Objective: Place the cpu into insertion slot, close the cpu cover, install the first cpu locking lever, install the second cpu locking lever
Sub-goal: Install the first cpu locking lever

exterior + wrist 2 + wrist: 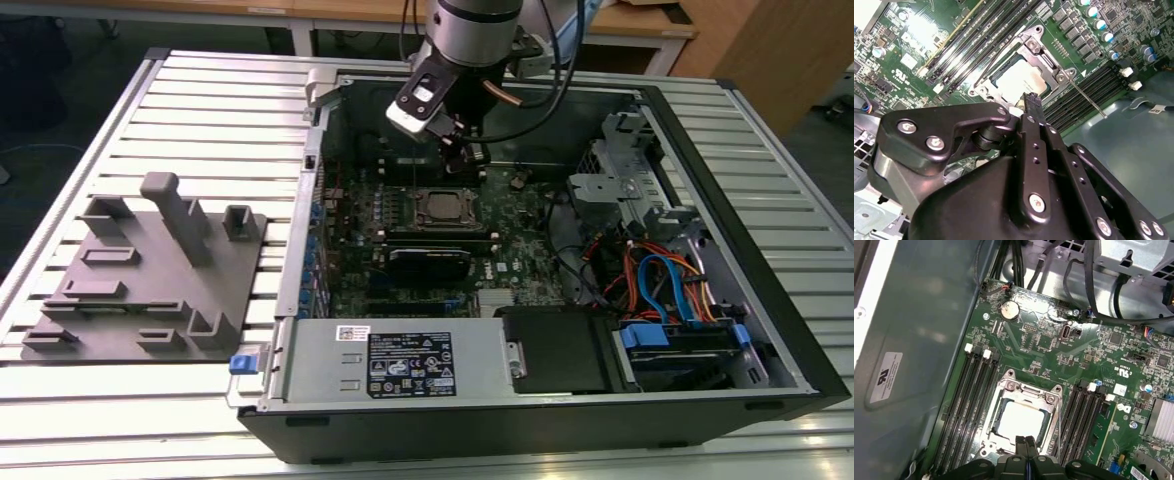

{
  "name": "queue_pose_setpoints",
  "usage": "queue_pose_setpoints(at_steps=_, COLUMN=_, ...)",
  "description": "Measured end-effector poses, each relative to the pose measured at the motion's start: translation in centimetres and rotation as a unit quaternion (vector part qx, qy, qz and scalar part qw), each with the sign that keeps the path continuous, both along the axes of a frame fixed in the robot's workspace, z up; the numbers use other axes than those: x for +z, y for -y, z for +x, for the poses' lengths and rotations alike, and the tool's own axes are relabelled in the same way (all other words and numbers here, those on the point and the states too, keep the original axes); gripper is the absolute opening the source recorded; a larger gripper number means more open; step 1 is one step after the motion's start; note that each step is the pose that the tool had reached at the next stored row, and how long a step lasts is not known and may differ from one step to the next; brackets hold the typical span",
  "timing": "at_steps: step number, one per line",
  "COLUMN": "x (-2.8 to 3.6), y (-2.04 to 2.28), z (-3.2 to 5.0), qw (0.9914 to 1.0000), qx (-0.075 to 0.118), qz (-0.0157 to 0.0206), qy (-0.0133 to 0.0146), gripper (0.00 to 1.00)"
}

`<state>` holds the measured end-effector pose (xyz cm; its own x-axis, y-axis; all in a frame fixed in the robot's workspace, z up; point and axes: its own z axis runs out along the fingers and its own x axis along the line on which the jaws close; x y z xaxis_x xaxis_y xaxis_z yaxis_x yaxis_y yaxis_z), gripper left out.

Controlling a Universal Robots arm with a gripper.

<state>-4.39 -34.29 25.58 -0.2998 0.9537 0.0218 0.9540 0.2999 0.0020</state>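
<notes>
- Cpu work here takes place inside the open computer case (787, 330). It lies on its side on the slatted desk (200, 90), with a grey fixture (147, 270) just beside it toward the exterior view's left.
- Across the case floor spreads the green board (1044, 345). The arm reaches down over it, and long black memory slots (966, 405) flank the socket on both sides.
- The end effector (1026, 445) hangs at one edge of the socket frame, clenched, its fingers pressed together with nothing between them. I cannot tell whether it touches the frame.
- The cpu cover (1029, 389) lies flat over the insertion slot (996, 426), its silver frame ringing the chip. It looks like thin sheet metal, stiff but springy, so I would press on the frame's rim and never through the cut-out.
- The cpu (1019, 421) is seated in the slot, its dull metal top showing through the cover's middle. I judge it light, rigid, smooth on top and delicate underneath, so only its edges are safe to hold.
- A locking lever (1086, 97), a thin wire rod, runs out from a socket corner beside the memory slots. I cannot tell whether it is latched. It is probably springy and slick, and best taken near its free end.
</notes>
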Motion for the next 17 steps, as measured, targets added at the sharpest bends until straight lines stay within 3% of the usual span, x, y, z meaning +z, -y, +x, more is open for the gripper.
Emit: queue_pose_setpoints(at_steps=17, x=0.0, y=0.01, z=0.0, qw=0.99989, qx=0.015, qz=0.0, qy=0.0, gripper=0.1)
